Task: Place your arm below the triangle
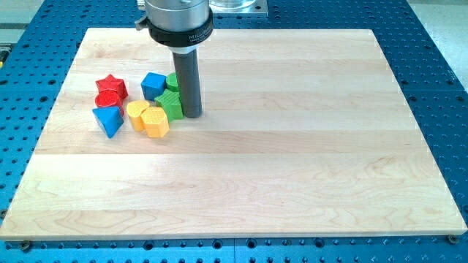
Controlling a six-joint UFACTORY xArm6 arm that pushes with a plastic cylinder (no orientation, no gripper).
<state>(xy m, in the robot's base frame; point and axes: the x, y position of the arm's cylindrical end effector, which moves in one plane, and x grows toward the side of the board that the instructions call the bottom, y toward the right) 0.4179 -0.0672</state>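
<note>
Camera view: I look down at an angle on a pale wooden board point(292, 146) lying on a blue perforated table point(439, 73). My arm has no pincer to release or clench; it ends in a straight dark rod point(189, 80) that drops from a silver and black mount point(178, 22) at the top of the frame, left of centre. My tip point(192, 115) rests on the board in the upper left part of the frame, just right of a cluster of blocks.

All the blocks sit together in the upper left area of the board. The green star block point(170, 104) is just beside my tip on its left, touching or nearly touching the rod; I cannot tell which. A second green block point(172, 79) peeks out behind it, partly hidden by the rod, its shape unclear. Left of that sits a blue cube-like block point(153, 84). Below the green star lies a yellow hexagon block point(155, 122), with a yellow rounded block point(137, 112) touching it on its left.

Farther left, the red star block point(112, 85) sits at the cluster's upper left, with a red round block point(108, 100) just below it. The blue triangle block point(108, 120), the one my task concerns, lies at the cluster's lower left, touching the red round block above it. My tip is well to the right of the triangle and roughly level with it, with the yellow blocks between them.
</note>
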